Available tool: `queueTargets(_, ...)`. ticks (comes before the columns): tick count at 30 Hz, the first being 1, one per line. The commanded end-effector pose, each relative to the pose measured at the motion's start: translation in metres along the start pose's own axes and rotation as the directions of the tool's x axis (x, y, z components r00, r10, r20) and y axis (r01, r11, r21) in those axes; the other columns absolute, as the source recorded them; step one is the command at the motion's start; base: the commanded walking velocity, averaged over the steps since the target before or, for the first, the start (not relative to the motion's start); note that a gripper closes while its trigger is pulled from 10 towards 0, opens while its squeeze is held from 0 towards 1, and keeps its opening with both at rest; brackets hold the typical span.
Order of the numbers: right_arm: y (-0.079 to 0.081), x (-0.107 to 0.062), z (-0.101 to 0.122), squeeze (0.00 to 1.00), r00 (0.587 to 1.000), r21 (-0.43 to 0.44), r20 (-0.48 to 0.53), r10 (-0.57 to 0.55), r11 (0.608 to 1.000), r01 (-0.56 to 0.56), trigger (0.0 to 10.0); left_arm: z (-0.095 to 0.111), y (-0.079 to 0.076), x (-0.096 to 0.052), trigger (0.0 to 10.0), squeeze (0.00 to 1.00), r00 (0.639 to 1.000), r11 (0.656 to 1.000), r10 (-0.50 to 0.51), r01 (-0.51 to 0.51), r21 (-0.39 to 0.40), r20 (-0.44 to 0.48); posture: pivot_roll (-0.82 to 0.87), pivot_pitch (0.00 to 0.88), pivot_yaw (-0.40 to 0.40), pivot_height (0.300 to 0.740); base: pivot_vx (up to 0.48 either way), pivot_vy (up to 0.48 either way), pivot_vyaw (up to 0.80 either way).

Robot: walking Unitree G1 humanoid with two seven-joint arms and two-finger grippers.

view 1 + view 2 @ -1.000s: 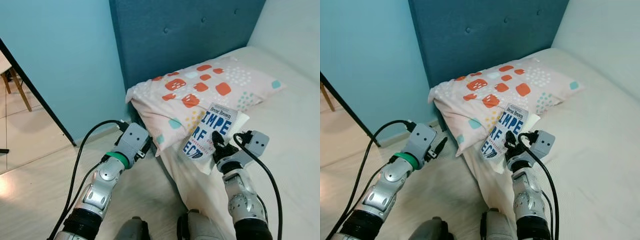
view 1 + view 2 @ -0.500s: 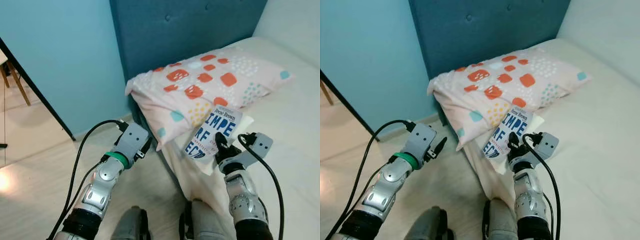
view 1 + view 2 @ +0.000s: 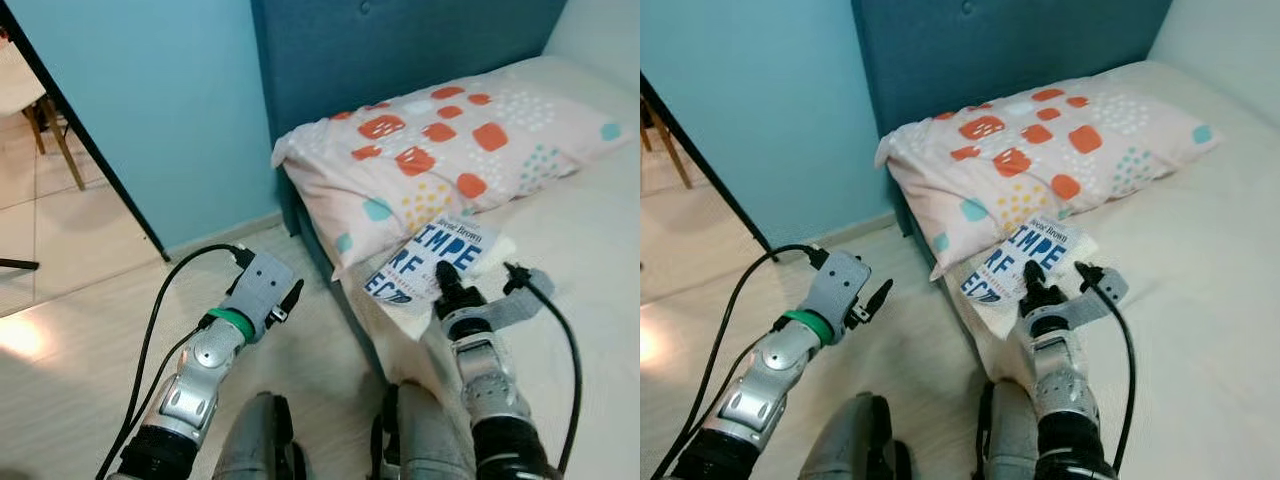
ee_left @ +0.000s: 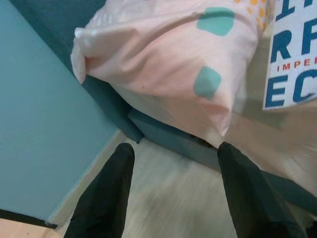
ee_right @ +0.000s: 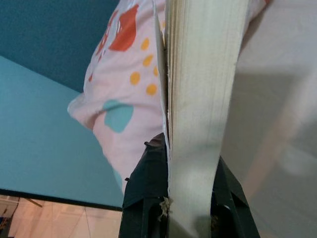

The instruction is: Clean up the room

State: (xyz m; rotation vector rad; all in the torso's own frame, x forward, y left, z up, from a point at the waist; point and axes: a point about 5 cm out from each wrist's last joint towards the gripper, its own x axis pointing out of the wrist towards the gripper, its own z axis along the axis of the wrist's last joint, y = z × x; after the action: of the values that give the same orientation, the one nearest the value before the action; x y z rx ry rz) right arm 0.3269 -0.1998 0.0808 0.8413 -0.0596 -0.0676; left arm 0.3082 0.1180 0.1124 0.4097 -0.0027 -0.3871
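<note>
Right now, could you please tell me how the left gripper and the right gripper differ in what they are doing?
The right gripper is shut on the book, clamping its page edge; the left gripper is open and holds nothing. The right gripper reaches over the bed beside the pillow, while the left gripper hangs over the floor next to the bed. Both have two long black fingers.

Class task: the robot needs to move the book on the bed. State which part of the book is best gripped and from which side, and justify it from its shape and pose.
Grip the book at its near page edge, coming from the foot side, as the right gripper does now: its fingers pinch the thin page block there. The far end lies against the pillow.
</note>
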Motion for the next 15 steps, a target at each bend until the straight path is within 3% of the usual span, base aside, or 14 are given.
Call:
queueTargets(1, -0.003, 0.005, 0.01, 0.0, 0.999, -0.014, 0.047, -0.008, 1.0, 0.009, 10.0, 0.0, 0.005, -0.004, 10.0, 0.0, 1.0, 1.0, 0.002, -0.002, -0.006, -0.008, 0.05, 0.196, 0.105, 0.621, 0.0, 0.0, 0.0)
queueTargets(9, -0.022, 0.012, 0.039, 0.0, 0.977, -0.131, 0.142, -0.158, 0.975, 0.177, 10.0, 0.01, 0.025, -0.013, 10.0, 0.0, 1.0, 1.0, 0.025, -0.025, 0.016, 0.012, 0.08, 0.237, 0.13, 0.621, 0.0, 0.0, 0.0)
queueTargets(15, -0.034, 0.014, 0.048, 0.0, 0.961, -0.085, 0.157, -0.229, 0.966, 0.244, 10.0, 0.012, 0.03, -0.021, 10.0, 0.0, 1.0, 0.999, 0.024, -0.024, 0.027, 0.004, 0.12, 0.276, 0.153, 0.621, 0.0, 0.0, 0.0)
